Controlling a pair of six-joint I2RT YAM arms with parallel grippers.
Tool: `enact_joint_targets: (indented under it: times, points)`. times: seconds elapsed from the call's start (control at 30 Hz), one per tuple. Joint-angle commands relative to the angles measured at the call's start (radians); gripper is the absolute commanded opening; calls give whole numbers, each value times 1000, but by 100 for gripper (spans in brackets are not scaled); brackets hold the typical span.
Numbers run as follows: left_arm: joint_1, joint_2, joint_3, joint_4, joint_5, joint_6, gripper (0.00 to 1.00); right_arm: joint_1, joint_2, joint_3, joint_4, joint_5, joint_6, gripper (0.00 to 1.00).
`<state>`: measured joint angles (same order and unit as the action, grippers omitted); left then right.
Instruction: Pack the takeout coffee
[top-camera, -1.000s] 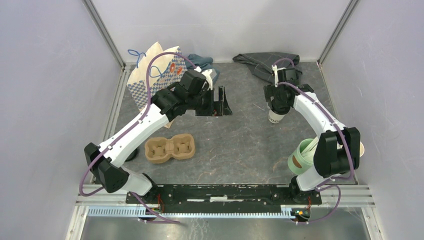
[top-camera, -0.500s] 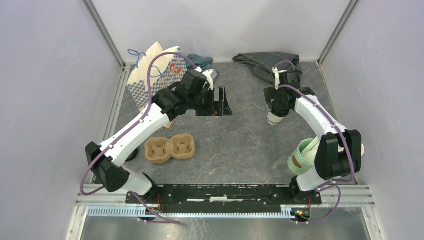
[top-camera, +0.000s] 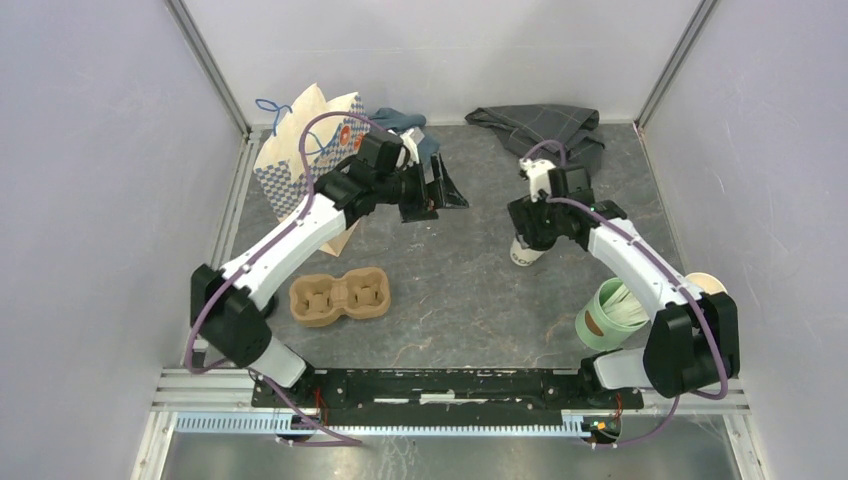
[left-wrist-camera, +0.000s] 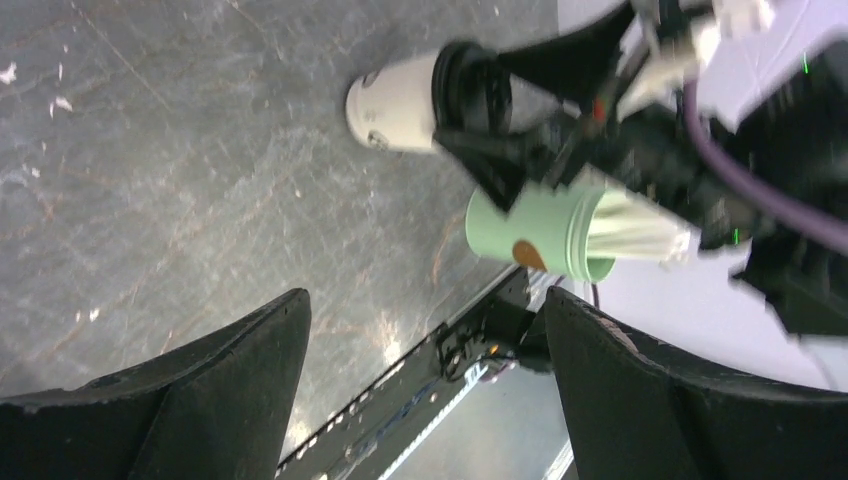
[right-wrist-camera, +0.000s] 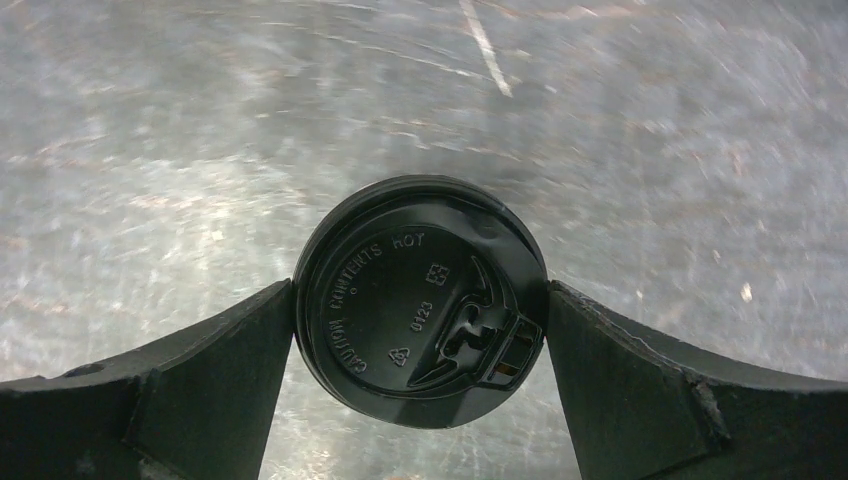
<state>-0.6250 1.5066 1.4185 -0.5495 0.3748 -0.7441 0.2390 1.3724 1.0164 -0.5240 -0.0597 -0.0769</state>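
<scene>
The takeout coffee (top-camera: 524, 251), a small white paper cup with a black lid (right-wrist-camera: 420, 300), is in my right gripper (top-camera: 531, 224). Both fingers press the lid's rim from either side, right of the table's centre. The left wrist view shows the same white cup (left-wrist-camera: 395, 88) under the right arm. My left gripper (top-camera: 437, 188) hovers open at the back left, to the right of the paper bag (top-camera: 300, 150). Nothing is between its fingers (left-wrist-camera: 250, 380), which point toward the coffee.
A tan two-cup carrier (top-camera: 340, 297) lies front left. A mint-green cup (top-camera: 608, 315) with white sticks stands near the right arm's base, a lidless white cup (top-camera: 706, 285) beside it. Dark cloth (top-camera: 545, 125) and blue cloth (top-camera: 405, 122) lie along the back wall.
My right gripper has carried the coffee leftward and toward the front. The left arm has drawn back a little and turned its open gripper toward the right.
</scene>
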Motion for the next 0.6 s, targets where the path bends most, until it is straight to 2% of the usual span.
enact_joint_targets:
  times: [0.0,0.27,0.57]
  points:
    - [34,146,24,171,146,-102,93,116,-48,-14,68,7,-75,98]
    - [16,422,130,264,276,-80,95,175,-58,-40,88,-17,-69,98]
    - [-18,563,193,367,334,-97,96,192,-50,-27,86,-19,-77,98]
